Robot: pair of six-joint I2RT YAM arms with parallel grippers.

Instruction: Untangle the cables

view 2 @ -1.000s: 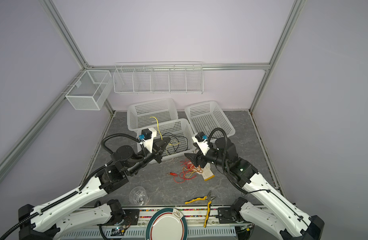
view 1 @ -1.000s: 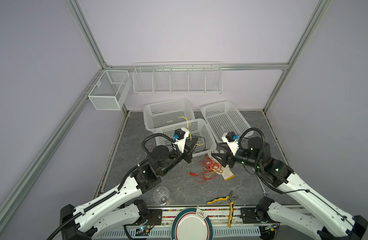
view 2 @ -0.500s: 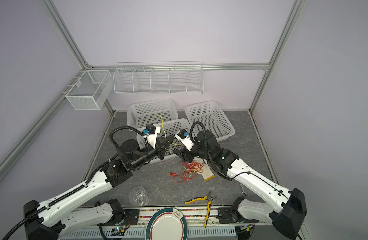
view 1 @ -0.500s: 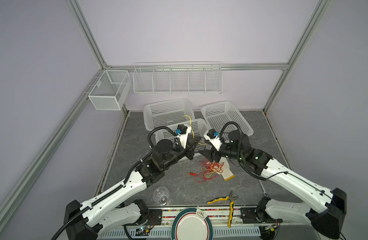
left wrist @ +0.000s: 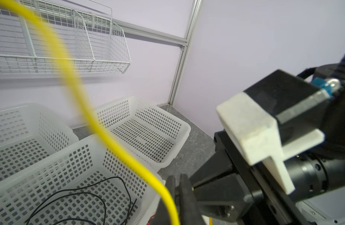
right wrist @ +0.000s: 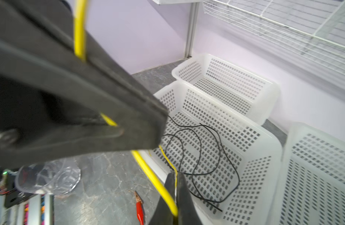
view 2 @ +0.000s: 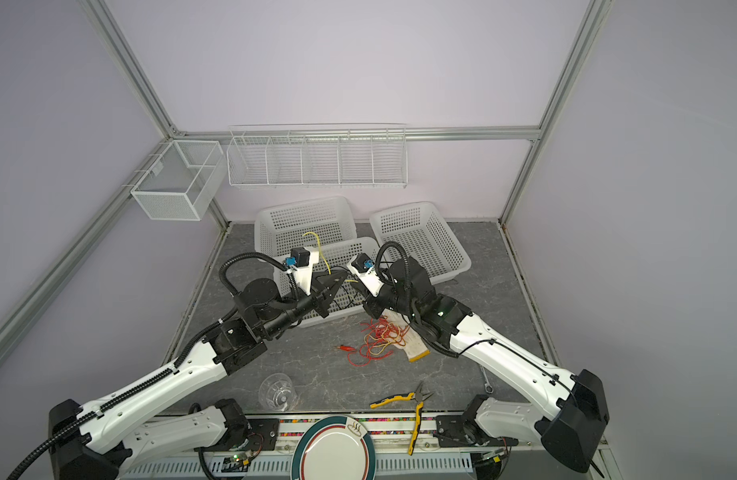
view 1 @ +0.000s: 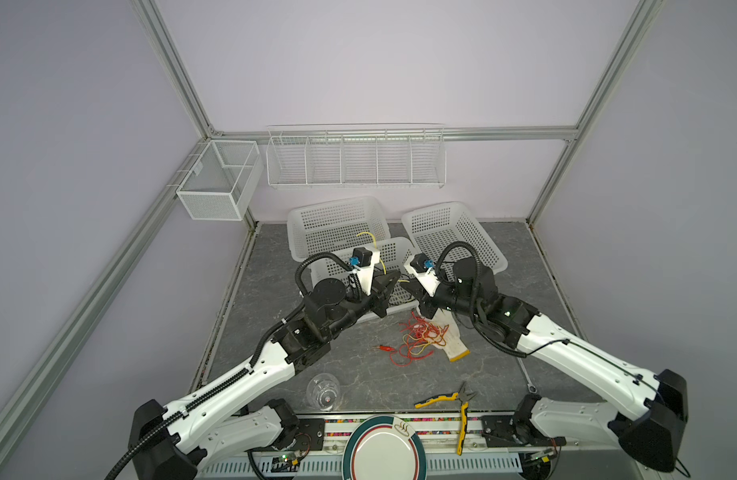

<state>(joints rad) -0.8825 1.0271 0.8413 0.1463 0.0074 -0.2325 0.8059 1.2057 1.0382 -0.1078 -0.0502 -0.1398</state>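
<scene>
Black cable (right wrist: 219, 145) lies alone in a basket (left wrist: 51, 165); right gripper (right wrist: 173, 187) pinches the raised yellow cable (left wrist: 98, 127), left gripper (left wrist: 178, 187) alongside, its finger hold unclear; red tangle (view 1: 419, 338) awaits on the table (view 1: 358, 374)

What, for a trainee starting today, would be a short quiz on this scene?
1. True or false: the black cable lies in a basket.
2. Which cable do the right fingers pinch? A red, B yellow, C black.
3. Fill in: the red cables lie partly on a white ____.
Key: 1 true; 2 B, the yellow cable; 3 glove.
</scene>
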